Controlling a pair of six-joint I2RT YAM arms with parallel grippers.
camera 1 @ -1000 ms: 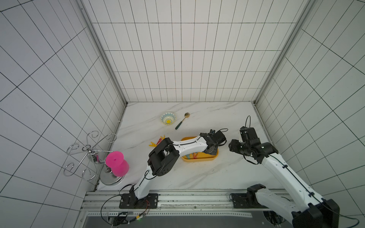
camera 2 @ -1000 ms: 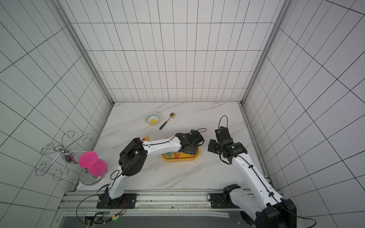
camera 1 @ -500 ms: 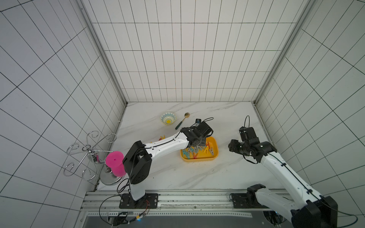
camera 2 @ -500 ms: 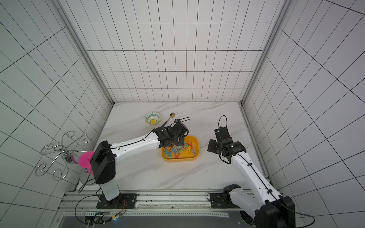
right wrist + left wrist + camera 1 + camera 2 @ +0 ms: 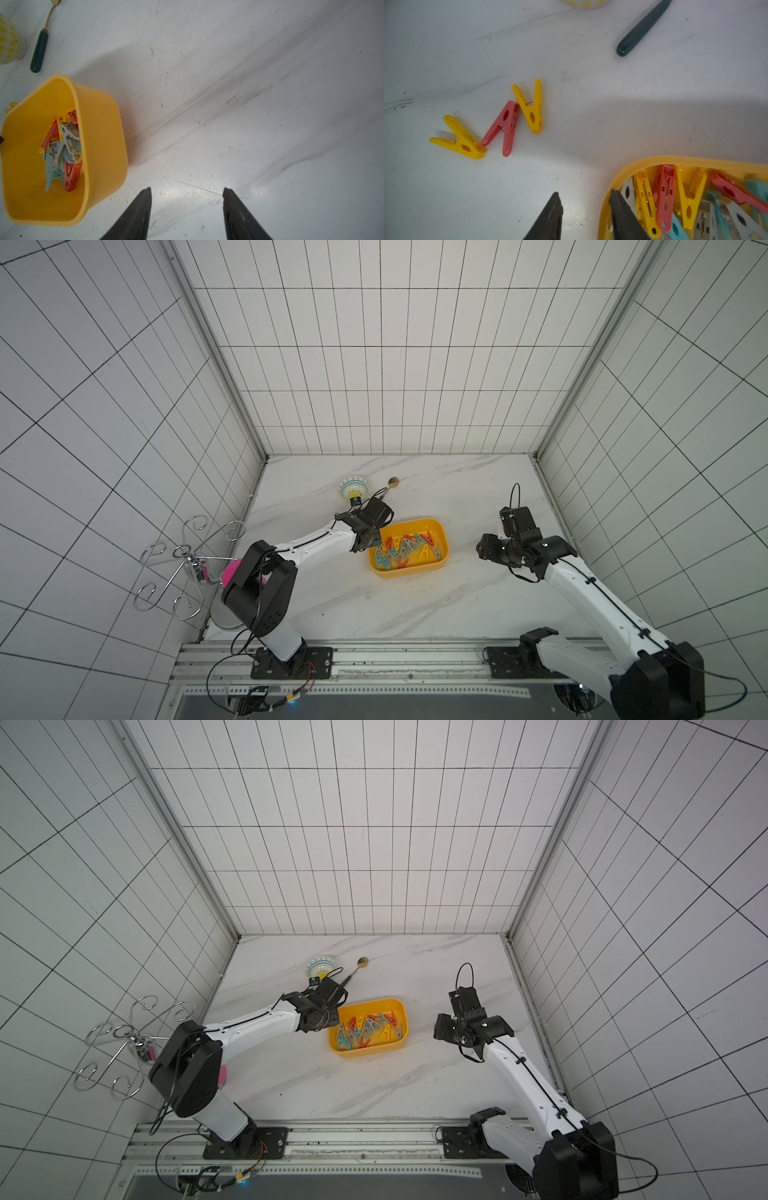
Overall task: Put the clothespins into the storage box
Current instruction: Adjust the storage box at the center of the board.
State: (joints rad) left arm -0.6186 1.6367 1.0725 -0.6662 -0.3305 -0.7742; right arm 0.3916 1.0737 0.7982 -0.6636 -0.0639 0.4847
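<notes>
The yellow storage box (image 5: 432,568) (image 5: 376,1050) stands mid-table with several red, yellow, teal and grey clothespins (image 5: 405,549) heaped inside. In the left wrist view three more clothespins lie on the marble beside the box: a yellow one (image 5: 459,138), a red one (image 5: 505,125) and another yellow one (image 5: 532,108). The left arm hides them in both top views. My left gripper (image 5: 584,199) (image 5: 371,540) hangs open and empty at the box's left end, one finger over the rim. My right gripper (image 5: 187,193) (image 5: 484,549) is open and empty over bare marble, right of the box (image 5: 99,128).
A patterned bowl (image 5: 353,489) and a green-handled gold spoon (image 5: 388,485) (image 5: 639,29) lie behind the box. A wire rack (image 5: 183,568) and a pink cup (image 5: 228,572) stand at the front left, by the tiled wall.
My left arm has swung from over the box's right part back to its left end, and its jaws have opened. The box's contents now show. The right arm has barely moved.
</notes>
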